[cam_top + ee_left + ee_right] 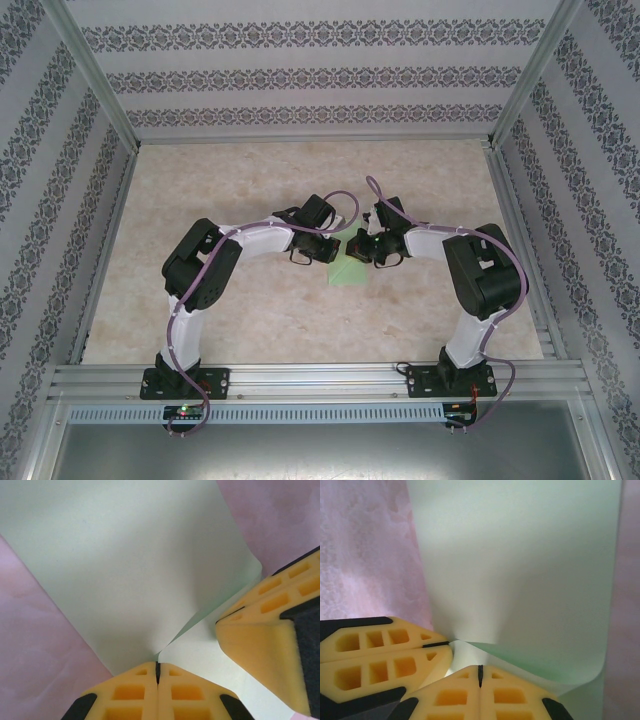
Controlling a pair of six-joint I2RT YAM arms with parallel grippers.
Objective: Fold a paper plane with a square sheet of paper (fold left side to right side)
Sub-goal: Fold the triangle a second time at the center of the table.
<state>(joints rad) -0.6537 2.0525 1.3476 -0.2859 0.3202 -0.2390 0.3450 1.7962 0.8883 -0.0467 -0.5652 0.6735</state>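
While the square sheet of paper (pixel 347 271) is curling up at the middle of the worktop (pixel 250 320), the left tool (pixel 157 665) and right tool (pixel 480 668) are each pinching it, jaws fully closed, tips close together.

The thin light green square sheet of paper (pixel 347 270) is plain and unmarked. The surface (pixel 250 320) is beige with pale marbling. The walls (pixel 300 80) are white with grey floral bands. The left gripper (pixel 158 667) and right gripper (pixel 480 670) are yellow-orange, edged black.

Lab test cell: aluminium frame (pixel 300 378), wallpapered panels (pixel 300 75), marble-patterned table (pixel 250 310).
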